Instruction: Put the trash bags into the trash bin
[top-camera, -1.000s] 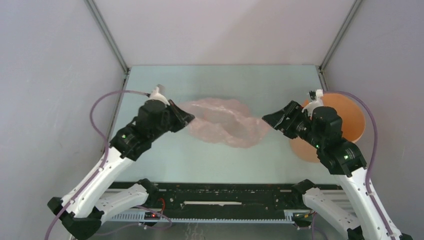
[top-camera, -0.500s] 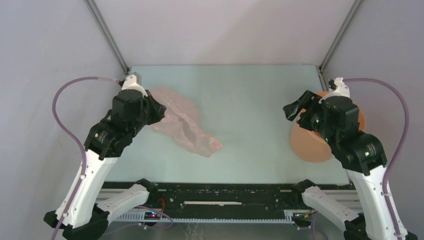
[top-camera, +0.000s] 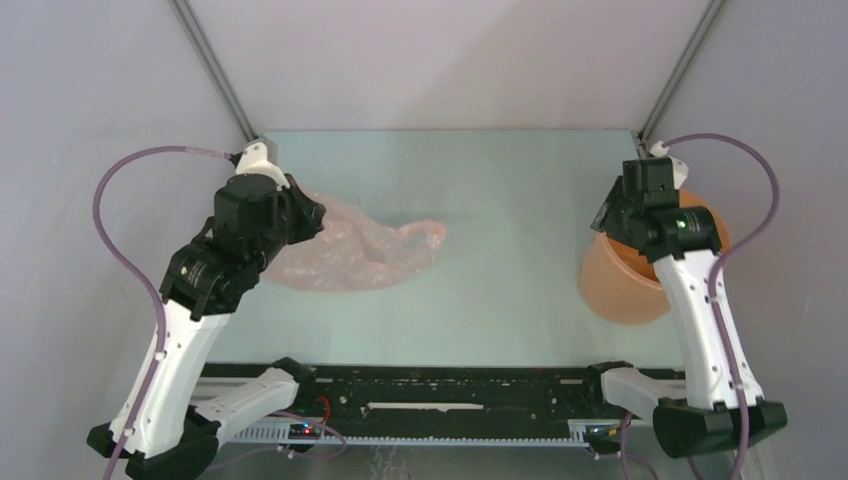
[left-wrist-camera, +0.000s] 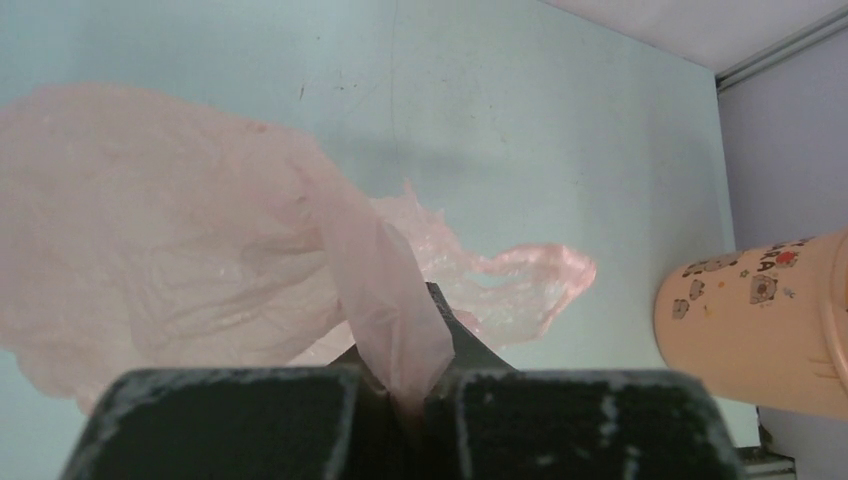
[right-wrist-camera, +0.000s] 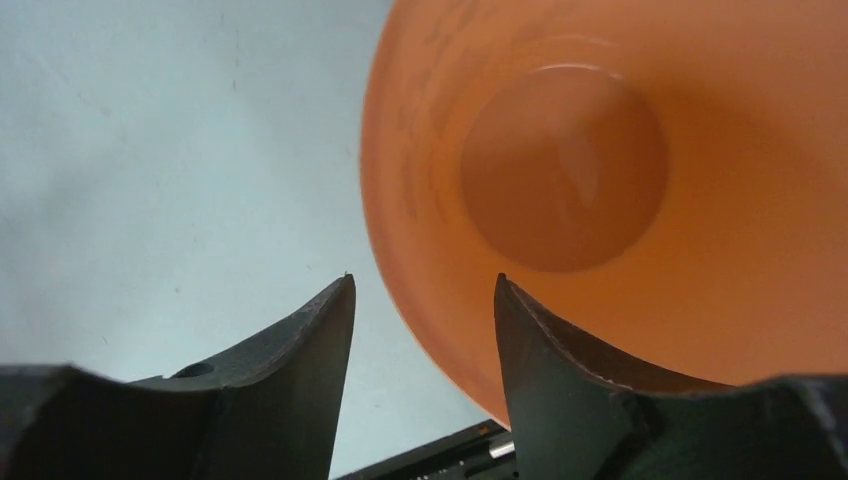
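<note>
Pale green surface (top-camera: 500, 200) fills a booth of plain grey walls, and the two task things sit well apart on it. The trash bag (top-camera: 350, 250) lies to the left, a crumpled pink film spread on the surface with one fold drawn up into the left claw (left-wrist-camera: 405, 385), whose fingers are pressed together on that fold. The trash bin (top-camera: 625, 285) stands upright near the right edge, nothing inside it. The right claw (right-wrist-camera: 422, 290) hangs above the bin's near rim with its fingers spread, one over the surface and one over the bin's mouth, gripping nothing. The worry from here is the carry across: the pinch holds only a thin, glossy fold, so the film could slide out partway. The bag also looks broader than the bin's mouth, so it may drape over the rim rather than drop in, and dragging film or a nudge from the right claw could likely tip so light a bin.
</note>
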